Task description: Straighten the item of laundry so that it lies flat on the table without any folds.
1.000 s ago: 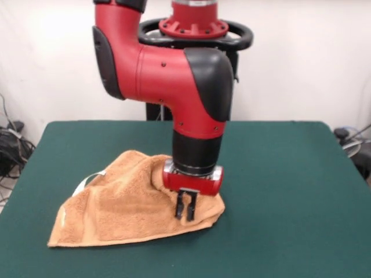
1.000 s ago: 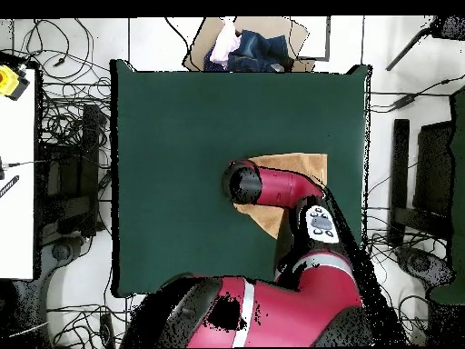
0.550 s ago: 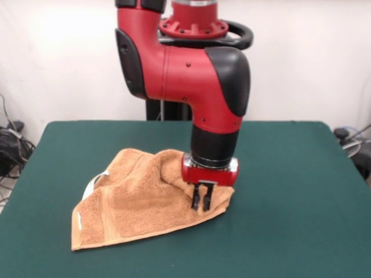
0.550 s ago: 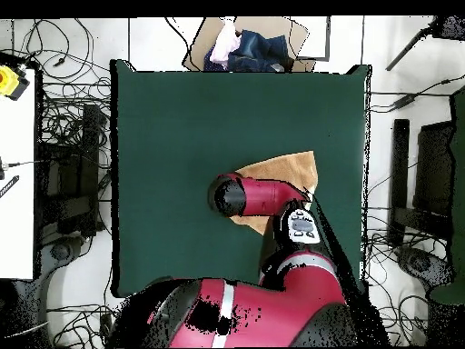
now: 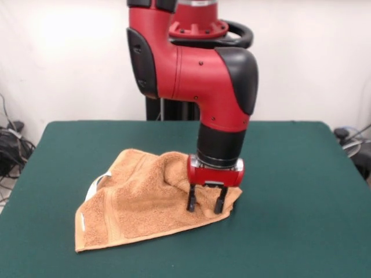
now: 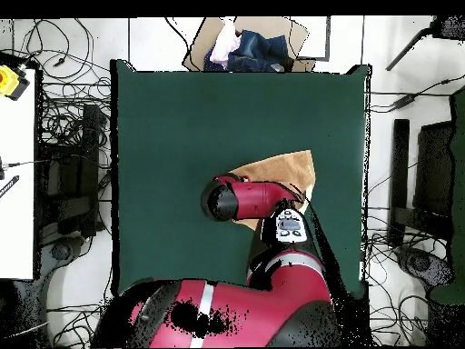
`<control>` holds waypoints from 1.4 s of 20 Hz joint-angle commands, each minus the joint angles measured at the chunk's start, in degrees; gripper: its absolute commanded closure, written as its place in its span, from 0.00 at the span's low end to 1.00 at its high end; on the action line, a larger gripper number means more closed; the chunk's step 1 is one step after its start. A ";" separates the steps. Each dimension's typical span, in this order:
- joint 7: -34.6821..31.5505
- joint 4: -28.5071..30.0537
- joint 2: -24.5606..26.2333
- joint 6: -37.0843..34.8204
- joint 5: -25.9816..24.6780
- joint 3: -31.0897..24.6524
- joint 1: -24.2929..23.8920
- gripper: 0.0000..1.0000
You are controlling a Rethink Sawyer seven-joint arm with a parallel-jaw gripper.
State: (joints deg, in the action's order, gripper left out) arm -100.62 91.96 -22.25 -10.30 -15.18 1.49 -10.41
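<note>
Overhead view: arm (image 6: 263,202) hides most of towel (image 6: 289,170); jaws apart.

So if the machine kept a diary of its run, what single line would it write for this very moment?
gripper: open, fingers apart over the towel's corner | towel: bunched, folds remain, not flat | table: green, towel on it | task: unfinished

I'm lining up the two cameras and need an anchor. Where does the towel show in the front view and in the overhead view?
Front view: the towel lies left of centre on the table, its right end under the open claw.
Overhead view: the towel is right of centre, partly hidden by the arm.
Shared landmark: the red arm reaching over the towel's end.
</note>
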 commanded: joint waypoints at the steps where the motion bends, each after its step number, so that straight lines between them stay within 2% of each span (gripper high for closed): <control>1: -7.79 3.52 5.61 4.76 -2.28 -1.72 3.37 0.00; 15: -5.33 5.60 4.37 4.28 -4.43 -2.27 2.50 0.00; 22: -5.43 8.41 0.39 1.93 -3.99 -2.90 1.80 0.00; 28: -5.54 9.33 -0.95 1.14 -3.55 -2.58 1.91 0.00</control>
State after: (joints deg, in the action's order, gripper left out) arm -100.62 95.07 -23.64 -7.25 -17.14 2.78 -9.07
